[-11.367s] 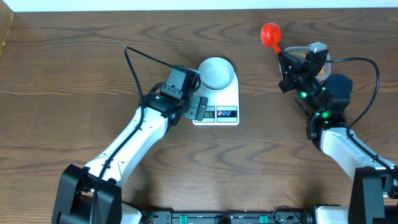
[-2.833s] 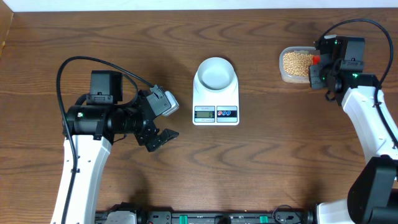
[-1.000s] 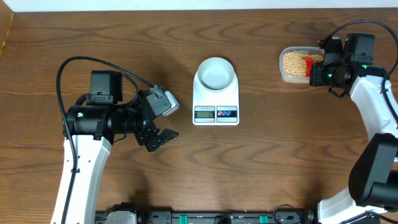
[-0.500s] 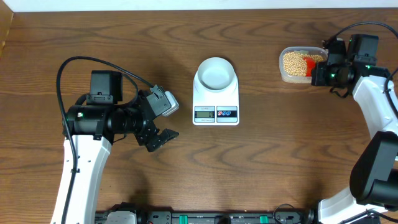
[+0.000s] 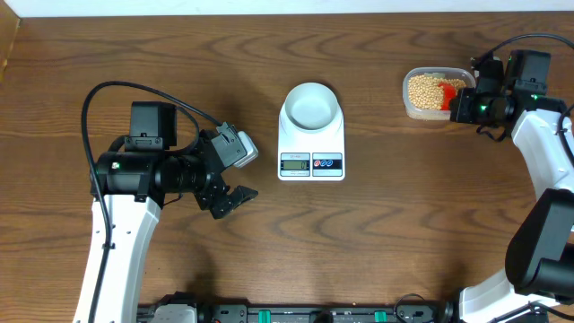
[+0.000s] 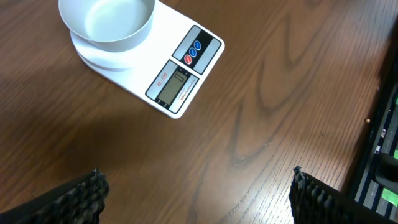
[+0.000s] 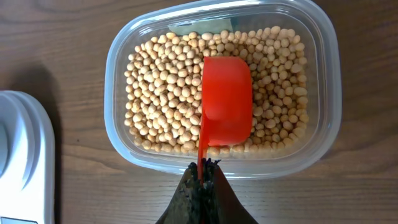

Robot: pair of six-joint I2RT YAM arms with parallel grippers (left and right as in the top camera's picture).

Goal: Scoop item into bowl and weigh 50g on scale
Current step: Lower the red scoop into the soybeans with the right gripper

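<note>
Right jaws clenched on the handle of the red scoop point(image 7: 227, 102) — its cup sits in the beans point(image 7: 155, 93) inside the clear tub point(image 7: 329, 93); only the right wrist view shows that grip. Left wrist view: left jaws spread wide, empty, over the table point(image 6: 280, 93) — beyond, the bowl point(image 6: 106, 22) stands empty on the scale point(image 6: 186, 68).

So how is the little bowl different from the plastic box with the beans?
The bowl is round, pale and empty; the plastic tub is clear, rounded-rectangular and holds beans plus a red scoop. The bowl sits on the scale; the tub sits on the table. Both are open on top.
</note>
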